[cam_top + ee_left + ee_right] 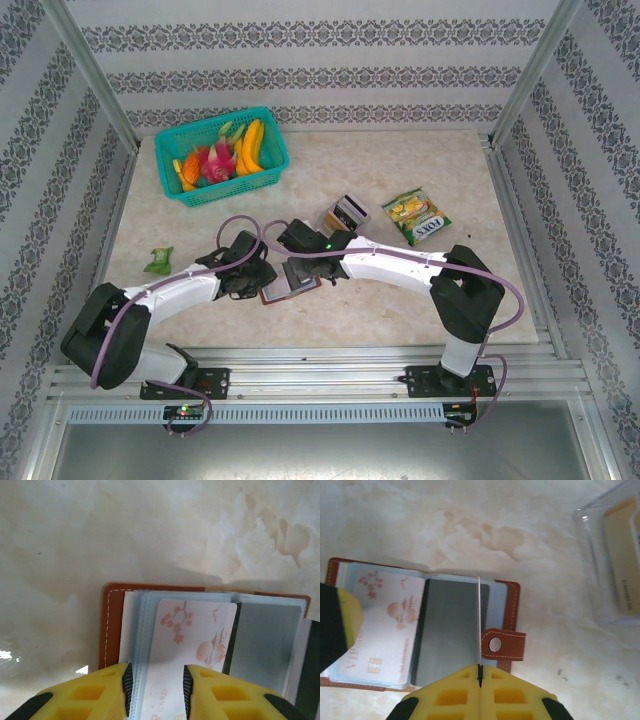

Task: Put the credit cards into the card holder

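Holder (514, 605) lies open and flat on the table (470, 520), between the two grippers. Brown leather-look cover, white stitching, strap (505, 645) with a metal snap sticking out from one edge. Inside is a stack of clear, floppy plastic sleeves.

On the holder's left page is the blossom card (195, 640): white, glossy, rigid, rounded corners. We can't tell whether it is in a sleeve or just on top. Beside it, toward the strap, is a dark card (450, 630), matte grey, which looks sleeved.

Left gripper (157, 690): jaws part-way apart over the blossom card's near end and the sleeve edges, nothing clearly pinched. Right gripper (479, 670): jaws closed tight on a thin sheet (479, 620) standing on edge over the holder's right page. Card or sleeve leaf, we can't tell edge-on.

Our read is that the step in hand is seating a card in a sleeve. To do it well:
- Pin the holder flat. It looks light and would likely slide on the smooth marbled table.
- Push along the card's long axis, square to the sleeve mouth.
- Use low force, since the sleeves buckle and the card is slick.
- Don't trap the strap under the cover.

More cards (620, 565) sit in the clear box (592, 555), past the holder's strap side, well apart.
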You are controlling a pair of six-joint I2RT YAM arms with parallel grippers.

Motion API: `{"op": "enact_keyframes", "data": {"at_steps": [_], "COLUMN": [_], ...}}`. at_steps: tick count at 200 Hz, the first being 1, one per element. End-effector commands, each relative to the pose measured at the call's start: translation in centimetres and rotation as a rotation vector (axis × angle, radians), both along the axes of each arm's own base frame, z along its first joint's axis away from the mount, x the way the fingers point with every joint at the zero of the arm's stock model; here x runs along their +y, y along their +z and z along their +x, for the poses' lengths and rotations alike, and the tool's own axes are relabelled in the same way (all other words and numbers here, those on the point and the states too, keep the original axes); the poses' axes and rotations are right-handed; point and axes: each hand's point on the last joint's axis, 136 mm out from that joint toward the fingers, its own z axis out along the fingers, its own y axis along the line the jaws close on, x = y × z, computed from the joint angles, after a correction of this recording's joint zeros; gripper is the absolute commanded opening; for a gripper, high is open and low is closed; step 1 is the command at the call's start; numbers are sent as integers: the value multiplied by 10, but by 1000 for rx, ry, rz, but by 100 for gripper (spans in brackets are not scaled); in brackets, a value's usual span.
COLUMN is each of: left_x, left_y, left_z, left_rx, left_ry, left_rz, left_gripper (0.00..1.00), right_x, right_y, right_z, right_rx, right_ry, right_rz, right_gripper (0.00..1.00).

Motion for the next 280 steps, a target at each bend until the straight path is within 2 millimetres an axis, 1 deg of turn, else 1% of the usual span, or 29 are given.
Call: {"op": "enact_keyframes", "data": {"at_steps": [1, 22, 45, 102, 143, 189, 208, 236, 258, 280], "left_x": [-6, -9, -7, -1, -2, -2, -1, -2, -2, -2], "left_y": [4, 4, 2, -8, -12, -17, -18, -20, -19, -20], "left_z": [10, 12, 12, 7, 6, 4, 3, 3, 3, 3], "left_rx": [-12, -10, -4, 21, 32, 43, 46, 48, 46, 47], "left_ry": [-15, -26, -24, -16, -29, -27, -28, -30, -29, -29], "left_rz": [-15, -17, -6, 27, 30, 27, 29, 28, 28, 31], "left_gripper": [34, 34, 34, 32, 32, 31, 31, 30, 30, 29], "right_x": [-11, -16, -21, -18, -16, -20, -16, -5, -5, -7], "right_y": [17, 13, 6, -8, -19, -34, -32, -17, -4, 5], "right_z": [8, 11, 12, 11, 7, 4, 2, 1, 1, 2], "right_rx": [-69, -65, -49, 5, 31, 49, 64, 77, 65, 52], "right_ry": [-27, -45, -59, -60, -63, -85, -87, -98, -109, -115], "right_rz": [-53, -68, -80, -27, -9, -15, 26, 145, 182, 184], "right_gripper": [0, 0, 0, 0, 0, 0, 0, 0, 0, 0]}}
